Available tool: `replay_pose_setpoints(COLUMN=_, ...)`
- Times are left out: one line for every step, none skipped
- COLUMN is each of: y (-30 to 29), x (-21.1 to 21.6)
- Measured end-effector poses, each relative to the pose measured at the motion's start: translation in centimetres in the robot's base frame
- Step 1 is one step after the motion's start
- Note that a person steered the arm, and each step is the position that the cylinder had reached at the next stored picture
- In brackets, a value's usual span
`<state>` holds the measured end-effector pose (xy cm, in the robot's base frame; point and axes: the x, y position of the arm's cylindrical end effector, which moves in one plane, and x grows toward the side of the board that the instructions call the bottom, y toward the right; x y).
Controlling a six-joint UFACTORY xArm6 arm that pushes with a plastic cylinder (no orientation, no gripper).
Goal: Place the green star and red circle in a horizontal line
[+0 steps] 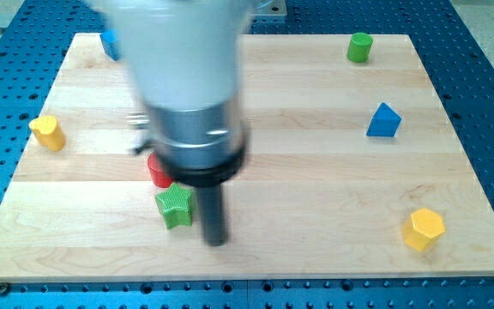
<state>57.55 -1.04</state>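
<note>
Moving just right of the green star (175, 207), my tip (217, 240) had no fingers; the red circle (159, 171) sat above, not yet level.

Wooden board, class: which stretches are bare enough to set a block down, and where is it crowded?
Free: the wide middle between the green cylinder, blue triangular block and yellow hexagon; also the strip between the yellow block and the board's bottom-left corner. Crowded: where my tip moves just right of the green star, which touches the red circle.
</note>
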Motion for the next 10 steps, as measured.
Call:
replay_pose_setpoints(y=-0.8, x=-3.3)
replay_pose_setpoints(y=-7.3, x=-1.5)
replay_pose_setpoints(y=-13.0, x=0.9)
replay_pose_setpoints(y=-15.5, x=0.9)
replay_pose_setpoints(y=-10.6, x=-1.9)
replay_pose_setpoints(y=-14.5, x=-3.0)
replay_pose_setpoints(y=-20.9, x=0.3)
replay_pose_setpoints(y=-21.6, x=0.1)
replay_pose_setpoints(y=-18.3, x=-4.5)
replay_pose_setpoints(y=-18.0, x=-8.1)
